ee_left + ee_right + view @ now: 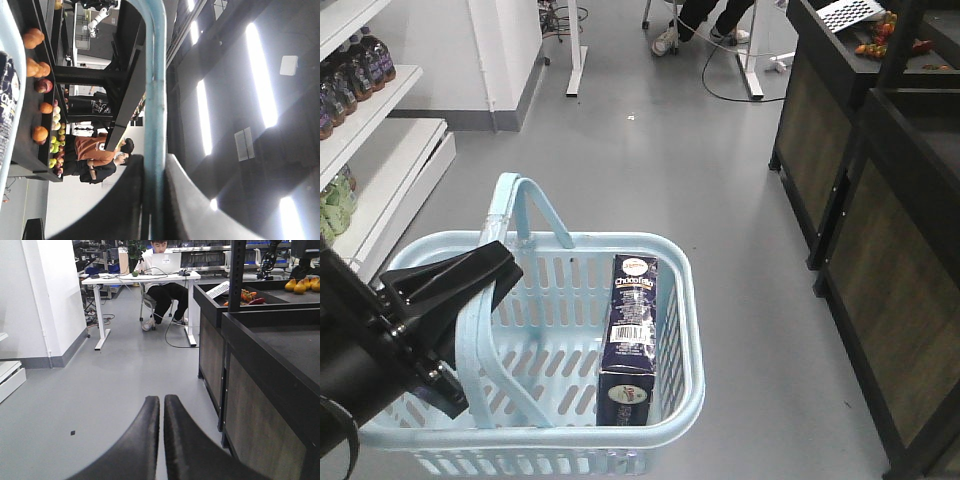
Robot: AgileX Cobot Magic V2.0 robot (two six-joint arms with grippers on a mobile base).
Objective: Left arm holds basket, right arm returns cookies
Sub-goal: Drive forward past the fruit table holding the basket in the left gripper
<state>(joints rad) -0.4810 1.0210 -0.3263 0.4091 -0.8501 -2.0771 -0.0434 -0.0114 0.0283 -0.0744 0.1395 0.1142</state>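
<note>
The light blue basket (680,300) hangs at the lower left of the front view. The cookies (630,330), a dark navy carton with a white barcode label, stand on edge inside it along the right wall. My left gripper (492,278) is shut on one of the basket's hoop handles (472,340). In the left wrist view the blue handle (154,90) runs between the black fingers (125,200), and the carton's edge (6,110) shows at far left. My right gripper (161,401) is shut and empty, away from the basket, pointing over bare floor. The right arm is out of the front view.
White shelves with bottles (360,65) stand at the left. Black and wood display stands (900,300) line the right, also in the right wrist view (260,405), with fruit on them (40,100). A person sits at a white desk (150,277) at the back.
</note>
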